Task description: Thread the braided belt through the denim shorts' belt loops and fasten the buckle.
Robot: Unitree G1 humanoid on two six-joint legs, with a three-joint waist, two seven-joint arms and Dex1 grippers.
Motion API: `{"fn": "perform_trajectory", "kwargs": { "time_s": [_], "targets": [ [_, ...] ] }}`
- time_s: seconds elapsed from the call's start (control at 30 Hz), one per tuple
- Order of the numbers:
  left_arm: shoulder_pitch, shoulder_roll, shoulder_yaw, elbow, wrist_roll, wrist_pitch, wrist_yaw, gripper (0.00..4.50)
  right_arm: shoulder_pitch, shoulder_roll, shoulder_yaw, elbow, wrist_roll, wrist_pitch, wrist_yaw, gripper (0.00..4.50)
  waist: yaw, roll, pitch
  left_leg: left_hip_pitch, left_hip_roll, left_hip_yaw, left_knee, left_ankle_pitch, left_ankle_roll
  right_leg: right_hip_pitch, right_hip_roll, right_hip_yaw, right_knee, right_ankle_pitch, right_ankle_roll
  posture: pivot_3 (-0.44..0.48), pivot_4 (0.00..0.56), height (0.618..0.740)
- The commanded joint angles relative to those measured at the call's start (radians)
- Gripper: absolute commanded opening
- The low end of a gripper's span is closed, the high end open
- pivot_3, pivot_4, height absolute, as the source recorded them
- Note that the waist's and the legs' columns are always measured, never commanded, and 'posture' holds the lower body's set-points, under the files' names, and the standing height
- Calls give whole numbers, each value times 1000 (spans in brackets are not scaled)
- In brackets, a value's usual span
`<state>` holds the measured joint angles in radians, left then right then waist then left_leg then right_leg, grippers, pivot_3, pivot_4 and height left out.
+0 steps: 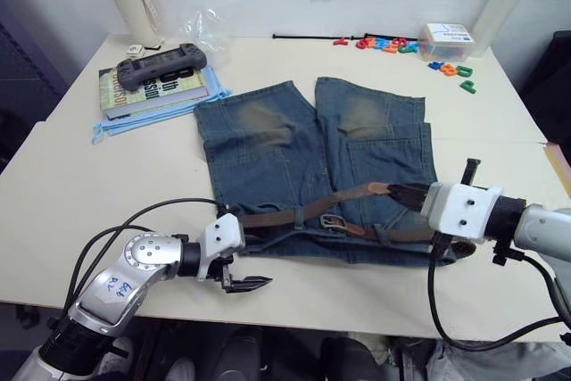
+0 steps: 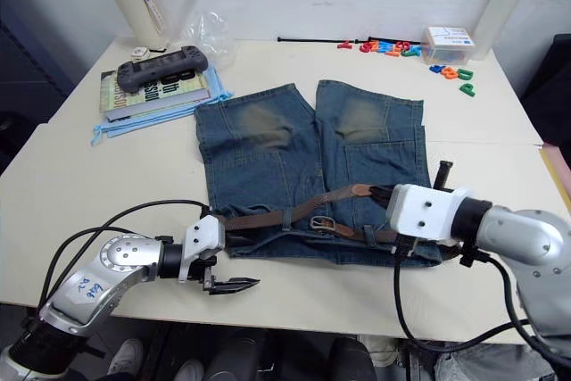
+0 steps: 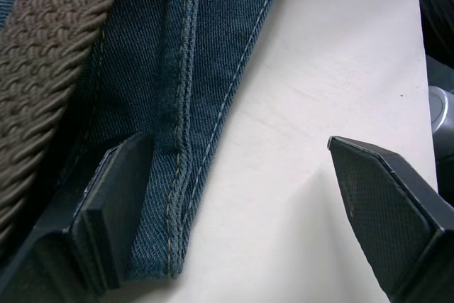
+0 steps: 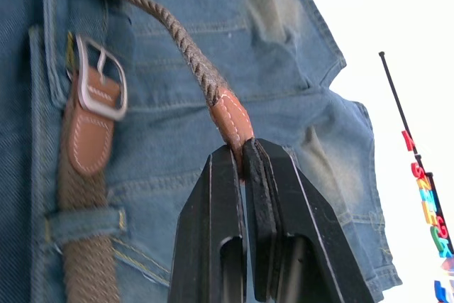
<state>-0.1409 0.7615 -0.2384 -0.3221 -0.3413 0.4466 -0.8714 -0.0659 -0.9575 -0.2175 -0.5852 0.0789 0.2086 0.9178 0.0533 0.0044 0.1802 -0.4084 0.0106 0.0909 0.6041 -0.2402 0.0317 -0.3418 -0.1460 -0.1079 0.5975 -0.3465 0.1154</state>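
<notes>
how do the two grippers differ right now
The right gripper has its jaws shut on the leather tip of the belt; the left gripper has its jaws wide open and holds nothing. The right one is over the shorts, pulling the belt end away from the buckle; the left one sits at the waistband's corner, one finger on the denim, the other over the bare table. Only the left one is low, near the waistband.
</notes>
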Motion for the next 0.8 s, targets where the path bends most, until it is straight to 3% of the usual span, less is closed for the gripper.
{"fn": "perform_trajectory", "kwargs": {
  "time_s": [0.03,0.4,0.6,0.8],
  "targets": [
    [41,29,-23,103,87,41,20,4384,-15,-23,-73,44,-28,-37,-29,36,0,0,0,0,0,0,0,0,0,0,0,0,0,0,0,0,150,706],
    [60,12,63,47,38,-3,20,4442,-63,39,35,-55,-10,36,-80,1,-9,0,0,-2,0,1,0,0,0,1,1,1,1,0,1,0,150,706],
    [71,-18,224,-149,-190,94,6,4442,-80,49,72,-82,-17,65,-96,1,-27,-6,8,-11,1,0,3,5,-6,-6,2,0,5,0,1,0,150,706],
    [136,15,375,-323,-415,216,-6,4442,-91,47,87,-77,-22,64,-100,1,-30,-11,15,-20,1,2,9,9,-1,-14,4,-3,11,0,1,0,150,706]
  ]
}}
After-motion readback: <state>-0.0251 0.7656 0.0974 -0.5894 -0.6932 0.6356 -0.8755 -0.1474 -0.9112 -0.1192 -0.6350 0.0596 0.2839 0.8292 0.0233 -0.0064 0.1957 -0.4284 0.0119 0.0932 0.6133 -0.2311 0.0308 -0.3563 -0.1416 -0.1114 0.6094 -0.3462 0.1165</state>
